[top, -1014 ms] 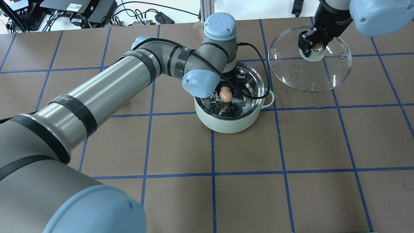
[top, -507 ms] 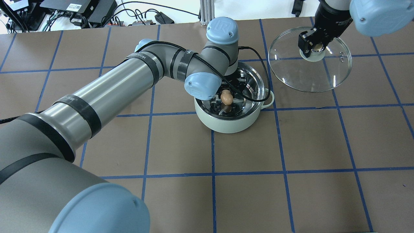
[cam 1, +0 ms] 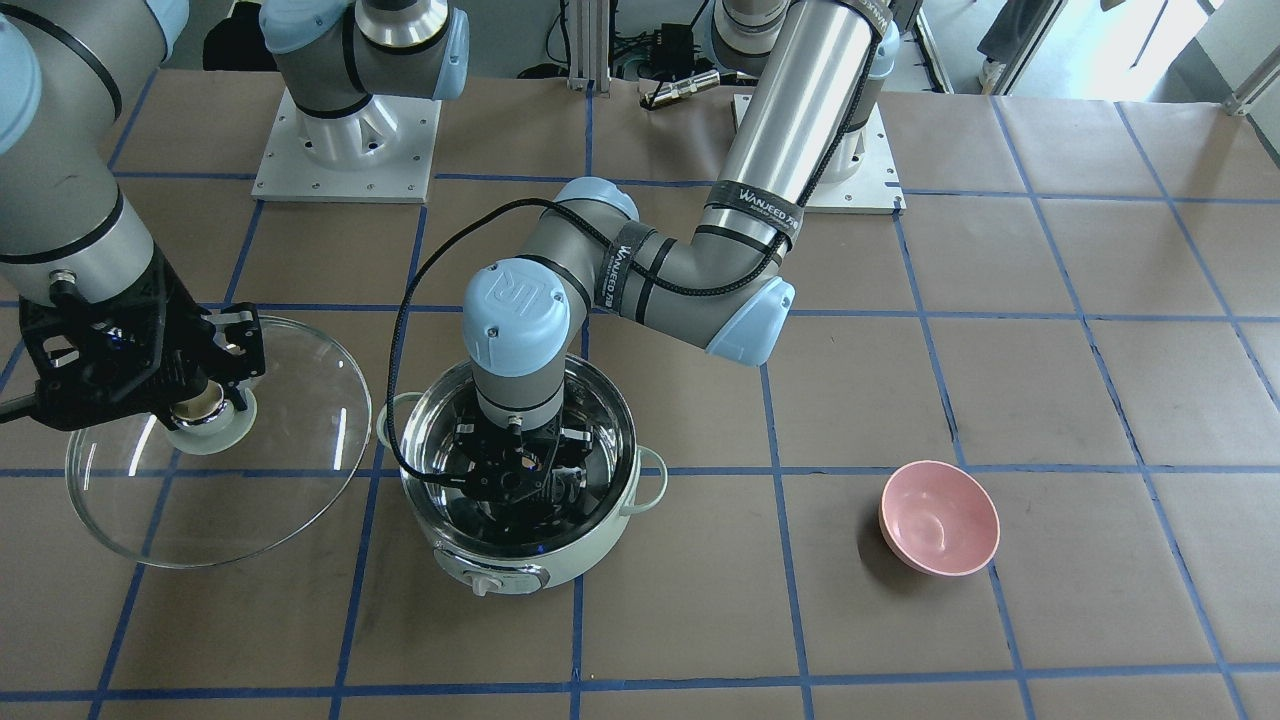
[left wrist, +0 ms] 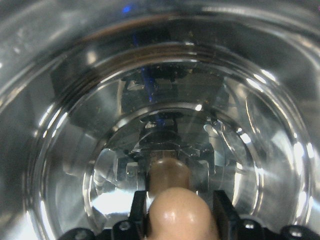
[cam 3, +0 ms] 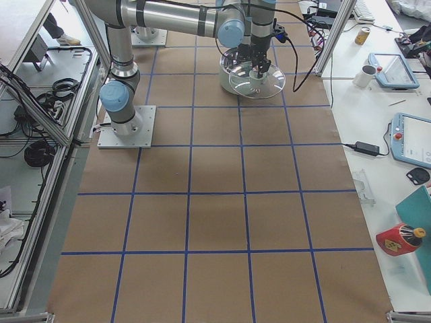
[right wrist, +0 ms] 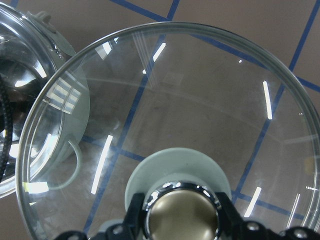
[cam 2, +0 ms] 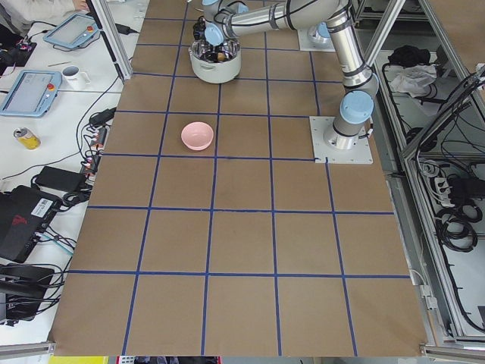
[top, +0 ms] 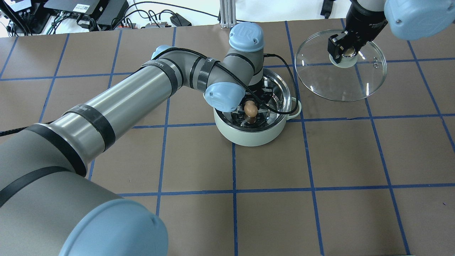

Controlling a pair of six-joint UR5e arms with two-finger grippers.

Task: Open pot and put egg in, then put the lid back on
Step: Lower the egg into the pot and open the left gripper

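Observation:
The mint-green pot [top: 249, 137] stands open at the table's middle, its steel inside showing. My left gripper [top: 251, 111] reaches down into it and is shut on the tan egg [top: 251, 108], held low above the pot's bottom. In the left wrist view the egg [left wrist: 176, 214] sits between the two fingers [left wrist: 137, 207], with its reflection below. My right gripper [top: 345, 49] is shut on the beige knob [right wrist: 181, 217] of the glass lid [top: 341, 78], held tilted above the table to the pot's right. In the front view the lid [cam 1: 260, 480] hangs beside the pot [cam 1: 520, 575].
A pink bowl [cam 1: 938, 517] sits on the table on my left side, apart from the pot; it also shows in the exterior left view [cam 2: 197, 136]. The left arm's black cable [top: 284, 71] loops over the pot's rim. Cables and boxes lie beyond the table's far edge.
My left gripper has sunk lower into the pot with the egg, and its wrist has shifted slightly right. The right gripper and the lid have stayed still.

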